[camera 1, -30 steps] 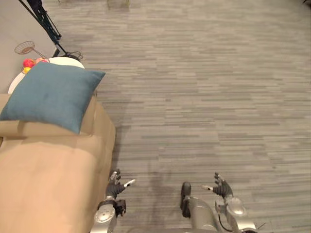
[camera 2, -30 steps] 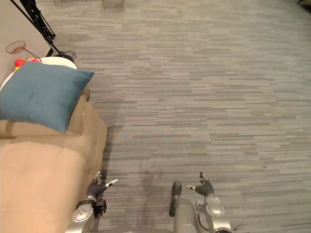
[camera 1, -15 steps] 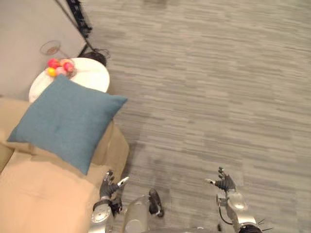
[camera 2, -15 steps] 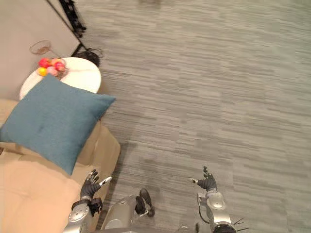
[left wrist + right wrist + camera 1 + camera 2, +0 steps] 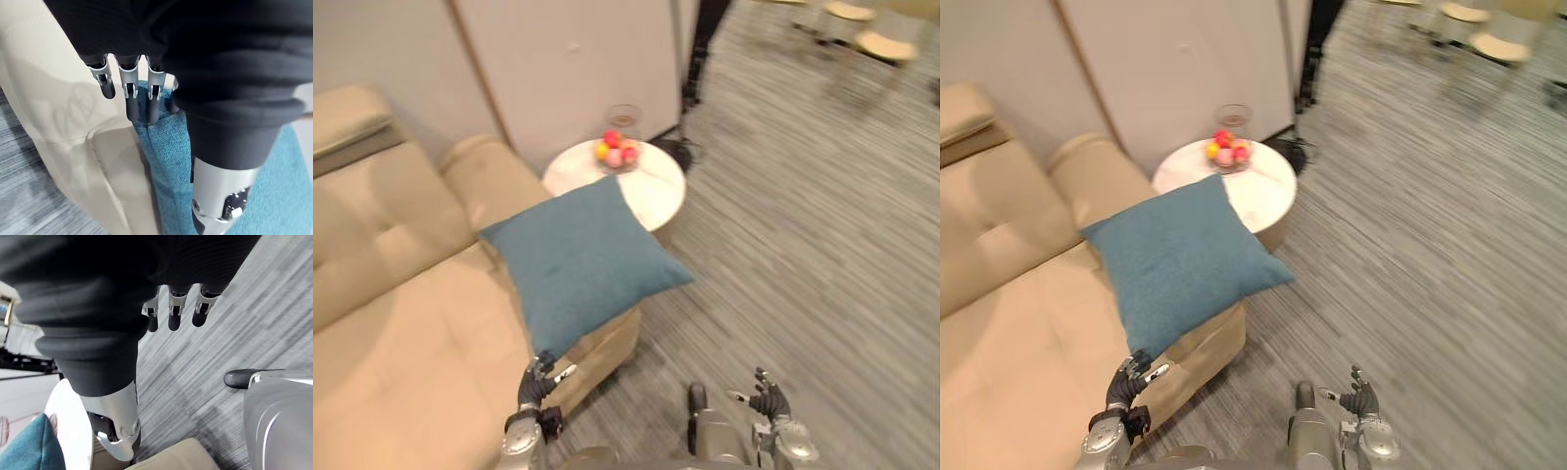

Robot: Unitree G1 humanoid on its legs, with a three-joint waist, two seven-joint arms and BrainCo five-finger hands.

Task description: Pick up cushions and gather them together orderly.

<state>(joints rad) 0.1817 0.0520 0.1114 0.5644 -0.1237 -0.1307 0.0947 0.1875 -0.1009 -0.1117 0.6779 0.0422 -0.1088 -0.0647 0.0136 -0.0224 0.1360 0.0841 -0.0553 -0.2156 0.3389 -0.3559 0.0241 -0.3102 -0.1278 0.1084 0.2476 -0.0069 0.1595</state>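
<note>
Teal cloth marks the one cushion (image 5: 578,262), which lies tilted on the end of the one beige sofa (image 5: 401,333). One of its corners juts past the sofa's edge toward 3 o'clock, over the grey carpet floor (image 5: 822,264). At 1 o'clock from the cushion stands one round white tabletop (image 5: 656,191) carrying a small heap of red, yellow and pink fruit (image 5: 617,153), too blurred to count. Two pale seats (image 5: 886,44) show far off at 1 o'clock. Of the two hands, the left hand (image 5: 536,377) hangs at 6 o'clock from the cushion, just below its lowest corner, fingers loosely apart and holding nothing. The right hand (image 5: 769,401) is at 5 o'clock in the scene, above the carpet and well apart from the cushion, fingers likewise spread and empty. The left wrist view adds the cushion's coarse weave and the sofa's seam close past straight fingers (image 5: 129,98); whether they touch the cloth cannot be told. The right wrist view gives straight fingers (image 5: 173,318) over carpet, with a teal corner and the tabletop's rim beyond.
</note>
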